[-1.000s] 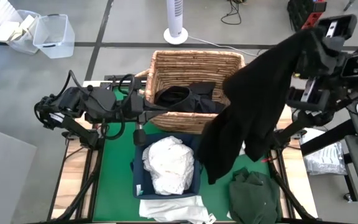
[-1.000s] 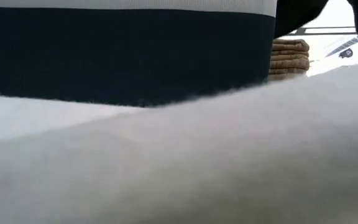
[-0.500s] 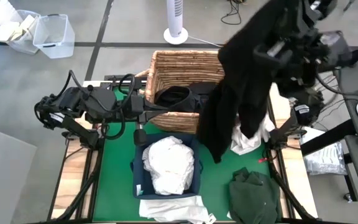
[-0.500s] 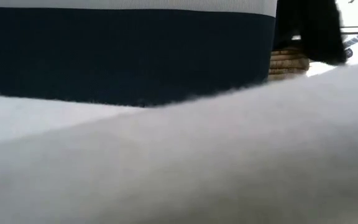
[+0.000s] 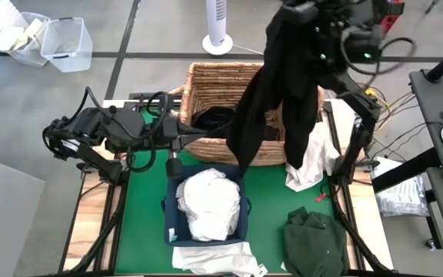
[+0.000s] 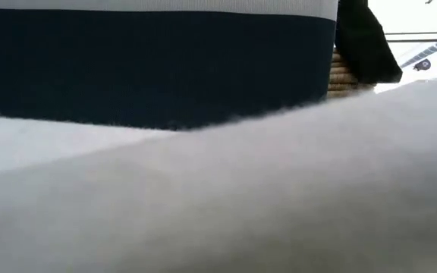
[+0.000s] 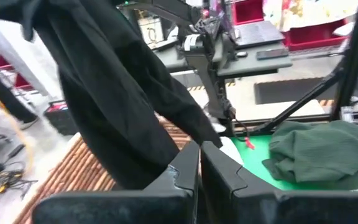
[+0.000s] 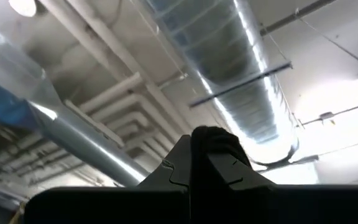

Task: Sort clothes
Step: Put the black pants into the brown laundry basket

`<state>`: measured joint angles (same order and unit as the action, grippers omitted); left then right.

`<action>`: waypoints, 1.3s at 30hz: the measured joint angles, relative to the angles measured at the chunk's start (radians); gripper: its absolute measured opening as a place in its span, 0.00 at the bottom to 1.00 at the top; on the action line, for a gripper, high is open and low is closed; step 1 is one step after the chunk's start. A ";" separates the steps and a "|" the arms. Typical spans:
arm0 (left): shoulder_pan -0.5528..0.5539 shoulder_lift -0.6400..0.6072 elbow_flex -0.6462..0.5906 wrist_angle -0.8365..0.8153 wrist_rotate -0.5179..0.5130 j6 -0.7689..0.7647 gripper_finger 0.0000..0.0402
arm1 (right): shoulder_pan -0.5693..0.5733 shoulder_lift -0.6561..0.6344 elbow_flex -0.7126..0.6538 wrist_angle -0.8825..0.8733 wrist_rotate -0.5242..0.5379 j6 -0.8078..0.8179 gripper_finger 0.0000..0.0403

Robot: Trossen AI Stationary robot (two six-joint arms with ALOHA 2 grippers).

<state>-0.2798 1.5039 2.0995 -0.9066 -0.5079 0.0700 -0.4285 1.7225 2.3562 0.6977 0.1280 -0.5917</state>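
Black garment (image 5: 277,92) hung from the right gripper (image 8: 205,144), pinched tight, high above the wicker basket (image 5: 214,81); the left gripper (image 7: 200,163) waited closed beside the basket.

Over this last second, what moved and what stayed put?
The right gripper, shut on the black garment, swung from beyond the table's right edge across to above the wicker basket, so the cloth now hangs over its right half. That uncovered a white garment by the basket's right side. The left gripper, blue bin and green garment stayed put.
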 joint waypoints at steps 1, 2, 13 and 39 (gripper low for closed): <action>0.000 0.000 0.000 -0.006 -0.008 0.000 0.00 | -0.021 0.010 0.000 -0.001 0.000 0.010 0.02; 0.000 0.000 0.000 -0.009 -0.013 0.000 0.00 | -0.040 0.019 0.000 -0.001 0.000 0.021 0.02; 0.000 0.000 0.000 -0.040 -0.035 -0.006 0.00 | -0.165 0.129 0.000 -0.189 0.001 0.168 0.02; 0.000 0.000 0.000 -0.084 -0.086 -0.027 0.00 | -0.214 0.121 0.000 -1.412 -0.166 0.249 0.02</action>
<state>-0.2794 1.5038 2.0995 -0.9905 -0.5941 0.0429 -0.6422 1.8439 2.3558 -0.7147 -0.0383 -0.3426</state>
